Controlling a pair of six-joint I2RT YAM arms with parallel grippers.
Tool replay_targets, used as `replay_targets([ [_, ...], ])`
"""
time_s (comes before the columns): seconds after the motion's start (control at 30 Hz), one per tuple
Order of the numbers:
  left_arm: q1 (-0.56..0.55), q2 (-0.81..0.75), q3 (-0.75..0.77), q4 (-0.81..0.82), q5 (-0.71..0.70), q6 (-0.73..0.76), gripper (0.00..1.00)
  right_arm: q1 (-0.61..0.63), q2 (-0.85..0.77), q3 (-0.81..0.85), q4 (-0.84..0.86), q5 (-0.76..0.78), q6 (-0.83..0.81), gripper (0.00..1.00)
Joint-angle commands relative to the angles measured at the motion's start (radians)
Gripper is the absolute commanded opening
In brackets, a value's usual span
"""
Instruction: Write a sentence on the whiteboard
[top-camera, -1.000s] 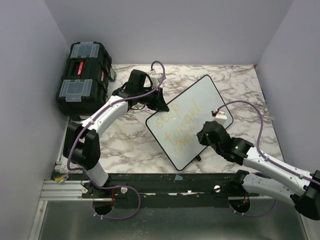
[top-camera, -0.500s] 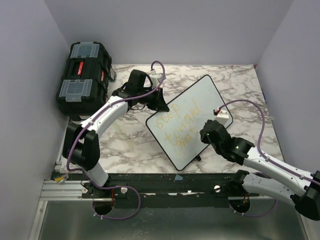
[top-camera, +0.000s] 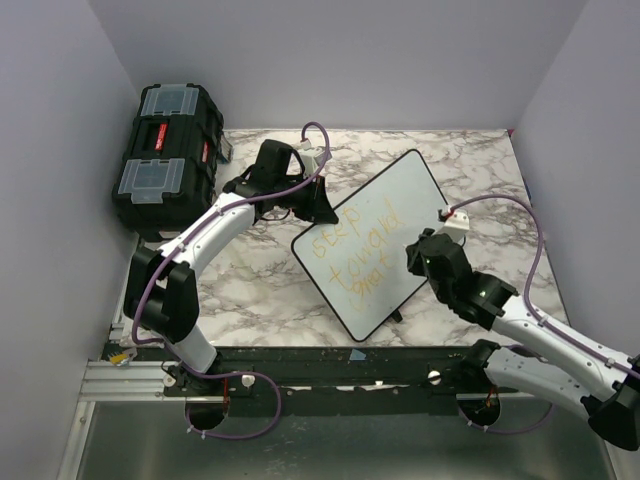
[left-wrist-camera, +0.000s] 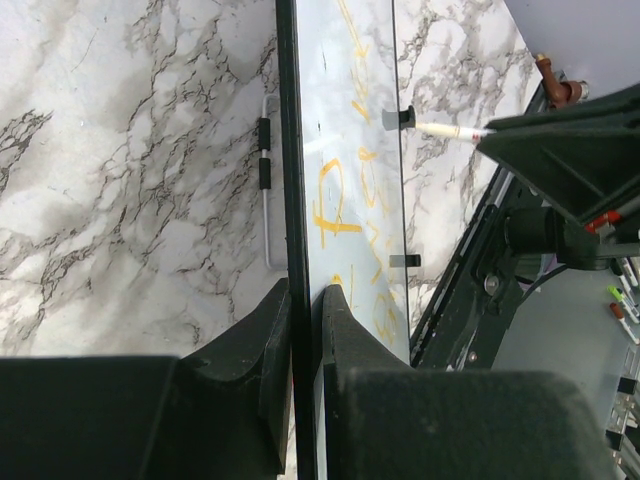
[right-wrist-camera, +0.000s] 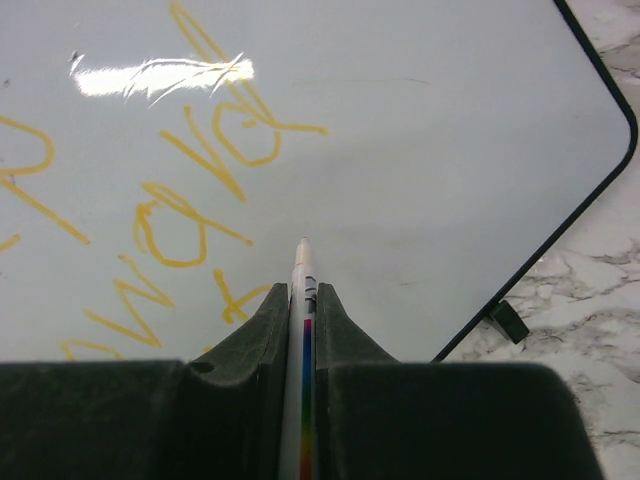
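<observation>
The whiteboard (top-camera: 405, 190) is sitting diagonally in the middle of the marble surface (top-camera: 250, 285). The left hand (left-wrist-camera: 305, 292) is pinching its black rim, with the jaws narrow on the edge. The right hand (right-wrist-camera: 303, 287) is gripping a marker (right-wrist-camera: 303, 262) tightly and is pointing the tip at bare board beside the sentence (top-camera: 360, 250). I cannot tell if the tip is touching. The writing step seems to be in hand, probably late. Next, the tip is needing light, even contact while the left hand is steadying the board.
</observation>
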Motion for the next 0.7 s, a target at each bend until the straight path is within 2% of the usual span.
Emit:
replay_targets([
  [0.0, -0.032, -0.020, -0.028, -0.026, -0.021, 0.111, 0.00, -0.101, -0.009, 0.003, -0.017, -0.104, 0.020, 0.01],
  [0.1, -0.032, -0.023, -0.031, -0.026, -0.022, 0.111, 0.00, -0.142, -0.027, -0.017, -0.027, -0.164, 0.040, 0.01],
  [0.33, -0.032, -0.024, -0.031, -0.026, -0.022, 0.111, 0.00, -0.143, -0.093, -0.072, -0.008, -0.228, 0.040, 0.01],
  [0.67, -0.032, -0.017, -0.024, -0.024, -0.023, 0.107, 0.00, -0.143, -0.058, -0.090, 0.089, -0.325, 0.015, 0.01],
])
